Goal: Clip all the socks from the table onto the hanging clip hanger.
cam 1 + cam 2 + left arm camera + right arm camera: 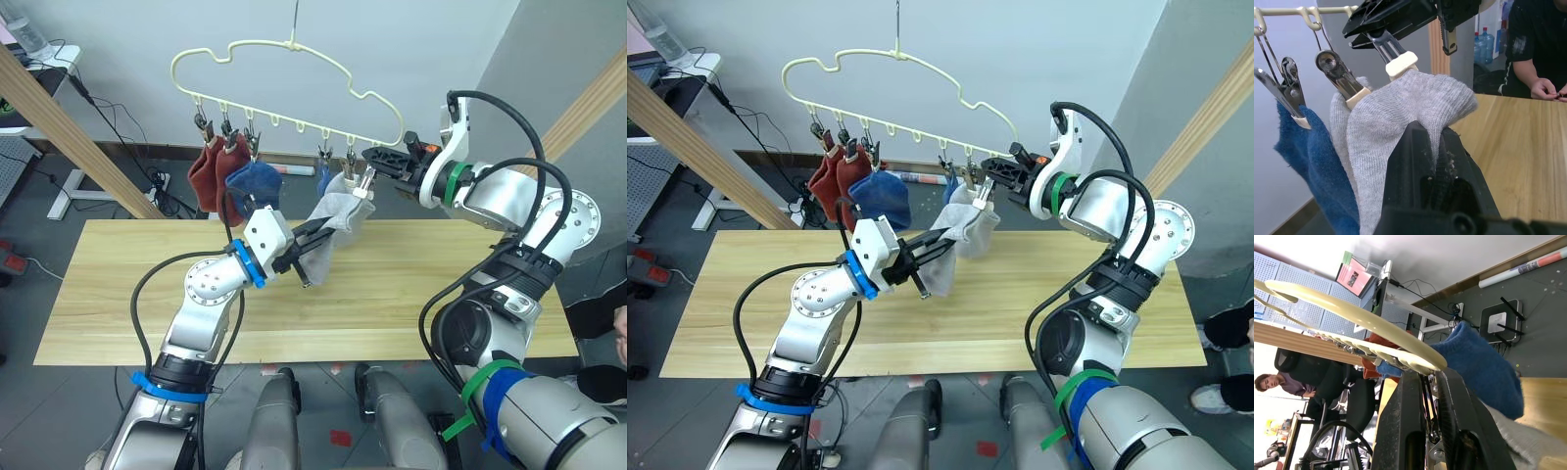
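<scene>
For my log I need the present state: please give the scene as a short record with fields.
hanger: clip hanger hangs above the table
clipped: two rust red socks, two blue socks, one grey sock
left claw: shut on the last grey sock, holding it up
right claw: squeezing the end clip at that sock's top edge

Clip hanger (294,59) pale yellow; socks: 2 rust red (208,176), 2 blue (253,182), 2 lt grey (338,217). Table (411,294) pale wood, faint grain.

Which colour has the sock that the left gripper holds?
Light grey sock, clearest in the left wrist view.
</scene>
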